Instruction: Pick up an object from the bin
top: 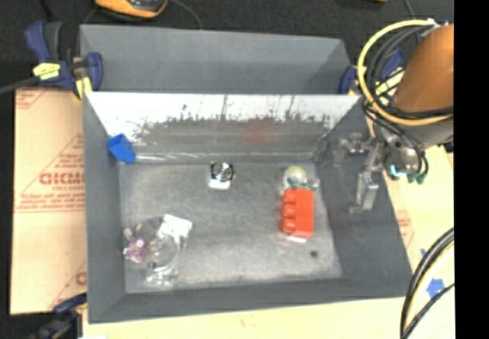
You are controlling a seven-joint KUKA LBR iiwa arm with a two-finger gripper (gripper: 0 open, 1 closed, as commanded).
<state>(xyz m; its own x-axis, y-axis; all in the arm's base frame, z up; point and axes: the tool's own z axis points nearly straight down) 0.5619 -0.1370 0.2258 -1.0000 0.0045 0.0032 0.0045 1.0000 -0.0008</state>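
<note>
Gripper hangs just right of a bumpy red plastic block.

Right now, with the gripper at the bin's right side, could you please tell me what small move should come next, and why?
Probably a short shift toward the view's left, bringing the gripper above the red block. The gripper hangs over the bin's right sloping wall, and the red block is the thing nearest to it.
</note>
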